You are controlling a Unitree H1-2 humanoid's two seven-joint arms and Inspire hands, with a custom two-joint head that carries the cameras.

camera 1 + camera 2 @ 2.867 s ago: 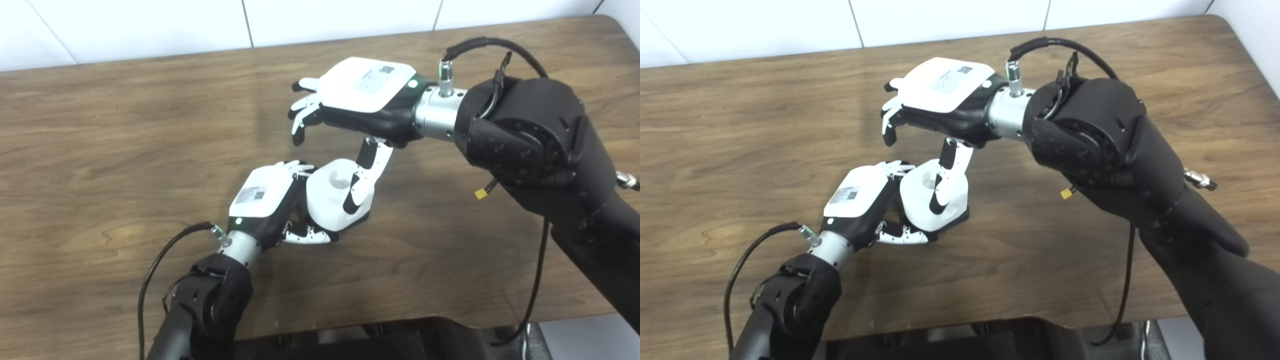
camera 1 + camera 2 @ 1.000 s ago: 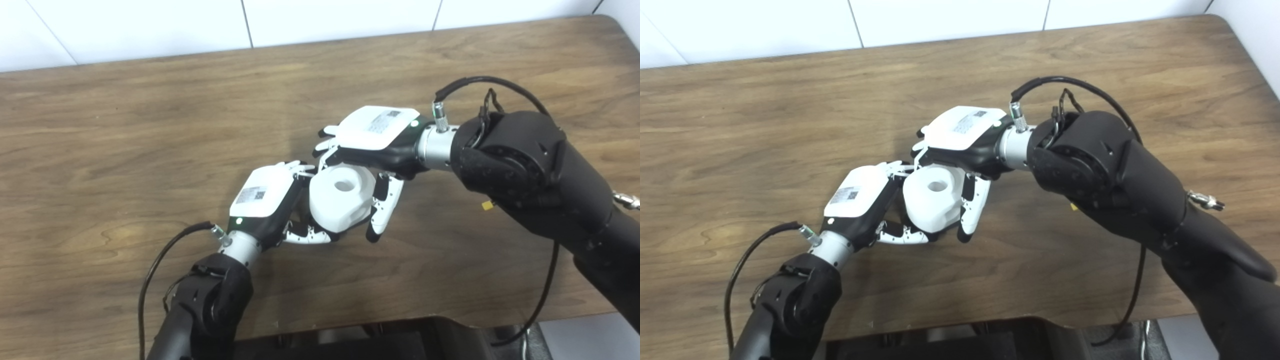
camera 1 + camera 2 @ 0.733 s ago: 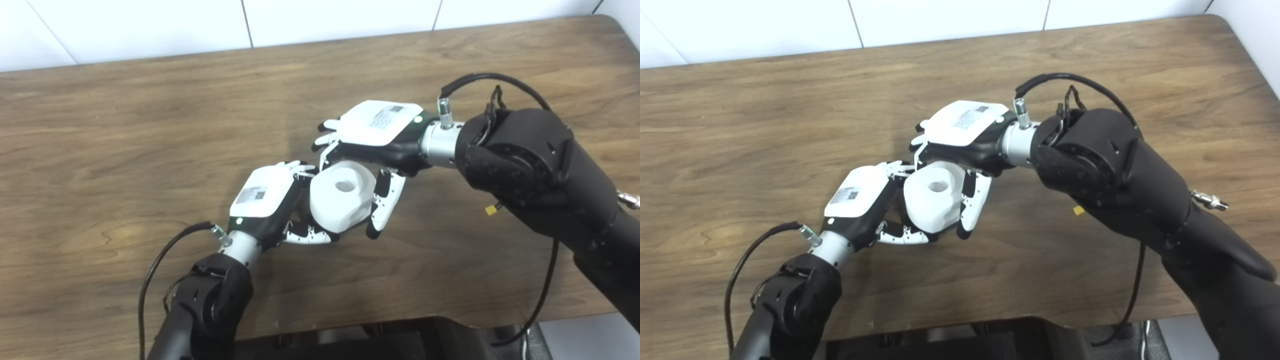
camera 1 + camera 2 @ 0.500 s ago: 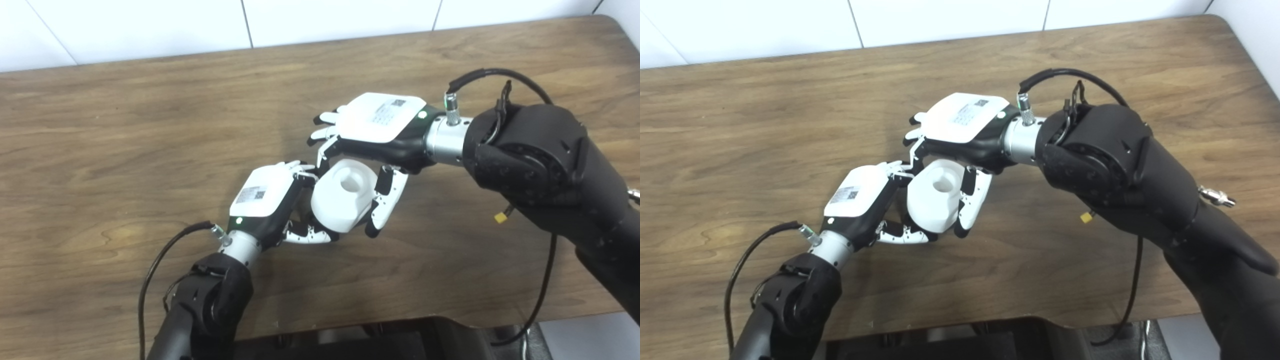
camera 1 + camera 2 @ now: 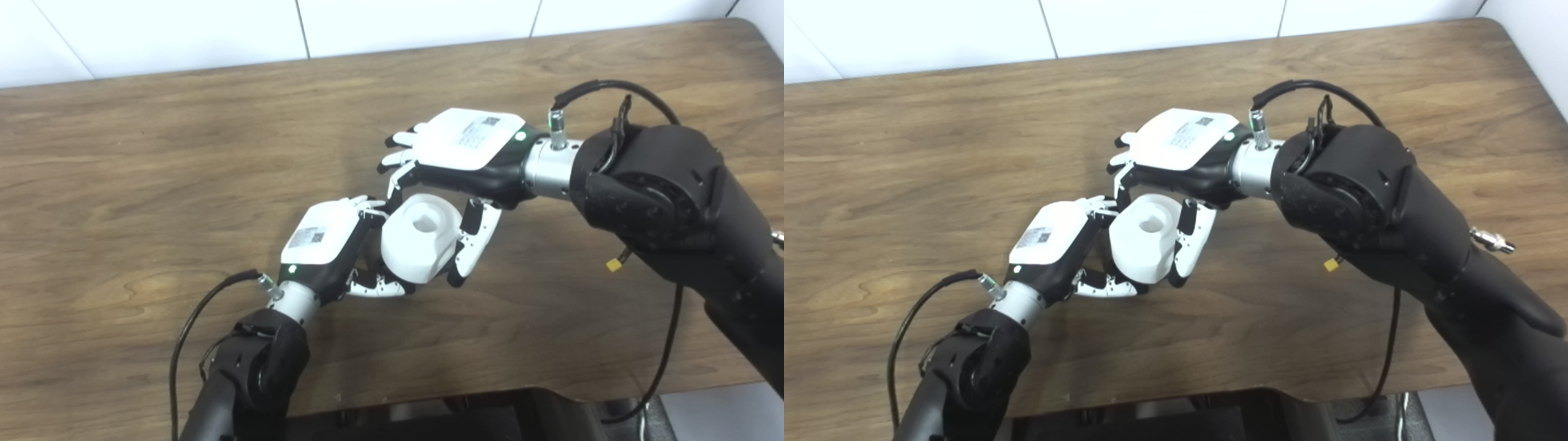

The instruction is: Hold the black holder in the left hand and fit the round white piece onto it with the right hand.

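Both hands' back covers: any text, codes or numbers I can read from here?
Left hand: small square code label on the white back cover, too blurred to read.
Right hand: code square plus lines of small print, too small to read.
Round white piece: no markings seen.

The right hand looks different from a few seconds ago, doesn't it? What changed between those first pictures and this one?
The right hand came down toward the robot and closed around the round white piece: fingers over its far side, thumb down its right side. Earlier it hung higher, fingers clear, only the thumb on the piece. The piece also tilted slightly. The left hand stayed put, gripping from the left; the black holder is hidden underneath.
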